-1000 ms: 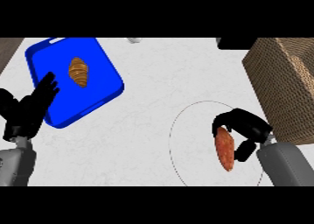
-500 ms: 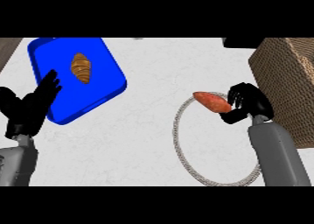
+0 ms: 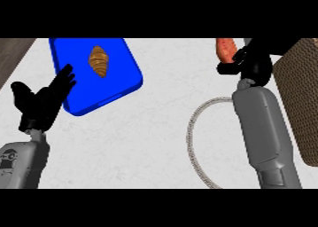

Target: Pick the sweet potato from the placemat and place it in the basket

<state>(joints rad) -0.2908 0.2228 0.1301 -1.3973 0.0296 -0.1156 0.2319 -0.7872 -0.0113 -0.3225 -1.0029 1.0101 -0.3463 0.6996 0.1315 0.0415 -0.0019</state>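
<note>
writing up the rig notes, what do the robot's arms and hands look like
Two smooth grey forearms with rounded casings. The left forearm shows small dark markings near its base. Each ends in a black hand: left hand, right hand. No cables show.

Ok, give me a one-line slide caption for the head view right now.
Right robot hand holds the sweet potato raised beside the basket, above the round placemat.
</note>
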